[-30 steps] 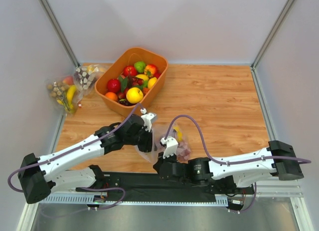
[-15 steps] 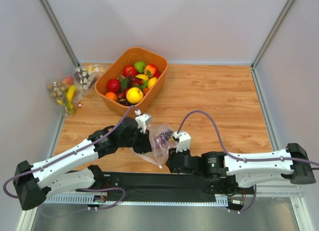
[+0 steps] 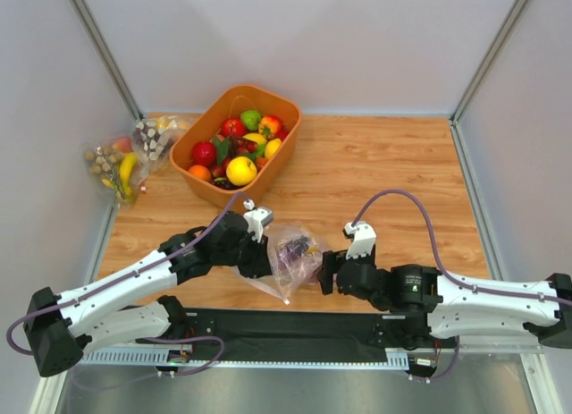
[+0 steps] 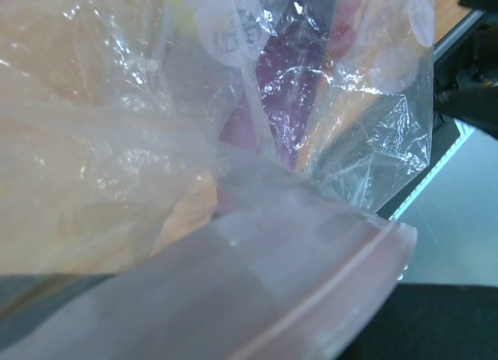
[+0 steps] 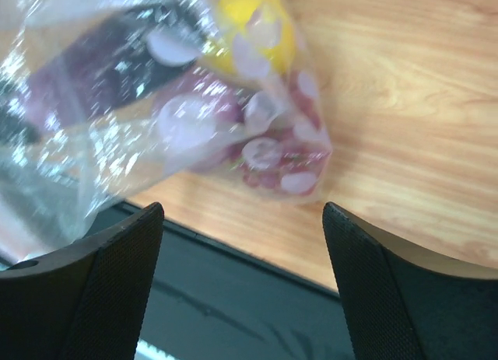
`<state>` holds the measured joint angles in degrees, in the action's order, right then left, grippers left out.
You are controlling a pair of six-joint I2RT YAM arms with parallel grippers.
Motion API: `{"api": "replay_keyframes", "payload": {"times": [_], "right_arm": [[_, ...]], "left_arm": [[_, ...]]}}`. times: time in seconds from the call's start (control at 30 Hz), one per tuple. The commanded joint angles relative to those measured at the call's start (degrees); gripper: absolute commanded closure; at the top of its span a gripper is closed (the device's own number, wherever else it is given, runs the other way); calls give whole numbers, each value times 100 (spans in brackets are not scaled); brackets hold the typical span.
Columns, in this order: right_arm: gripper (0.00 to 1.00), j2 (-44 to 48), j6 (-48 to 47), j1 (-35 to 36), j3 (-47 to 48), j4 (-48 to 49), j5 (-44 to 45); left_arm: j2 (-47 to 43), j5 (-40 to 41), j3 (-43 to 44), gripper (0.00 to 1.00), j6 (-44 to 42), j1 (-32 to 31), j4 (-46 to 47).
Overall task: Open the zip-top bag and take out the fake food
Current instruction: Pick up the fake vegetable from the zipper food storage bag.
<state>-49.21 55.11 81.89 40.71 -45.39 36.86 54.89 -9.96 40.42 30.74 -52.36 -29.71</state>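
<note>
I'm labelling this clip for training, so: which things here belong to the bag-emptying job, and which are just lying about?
Part of the job: zip-top bag, fake food inside it, left hand gripping the bag, right hand open beside it.
Lying about: orange basket of fruit, clear bags with a banana and nuts at far left.

Your table (image 3: 384,173) is light-brown wood grain, boxed in by plain pale walls (image 3: 295,38) on three sides; grey metal posts (image 3: 103,52) slant up at both back corners, and a black strip (image 3: 268,329) lines the near edge.
</note>
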Motion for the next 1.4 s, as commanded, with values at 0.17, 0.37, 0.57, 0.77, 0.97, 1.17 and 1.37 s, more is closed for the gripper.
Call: {"api": "replay_keyframes", "payload": {"times": [0.17,0.37,0.57,0.77,0.97,1.17,1.37], "right_arm": [[8,-150,-1529,-972,-546,1996,-415],[5,-124,-2381,-1359,-1196,3472,-1119],[16,210,-3137,-1702,-1705,4485,-2267],[74,324,-3314,-2203,-1821,4741,-2982],[100,280,-3218,-2352,-1216,3073,-1974],[100,447,-3112,-2862,-881,2271,-1550],[100,281,-2989,-3354,-766,2060,-1533]], "left_arm": [[-145,-410,220,100,-235,15,-280],[-303,-788,264,100,-463,15,-324],[-348,-1043,326,100,-657,15,-377],[-348,-1026,352,100,-736,24,-439],[-365,-780,685,100,-877,24,-851],[-497,-578,923,100,-1070,15,-1414],[-812,-219,914,100,-1026,15,-1669]]}}
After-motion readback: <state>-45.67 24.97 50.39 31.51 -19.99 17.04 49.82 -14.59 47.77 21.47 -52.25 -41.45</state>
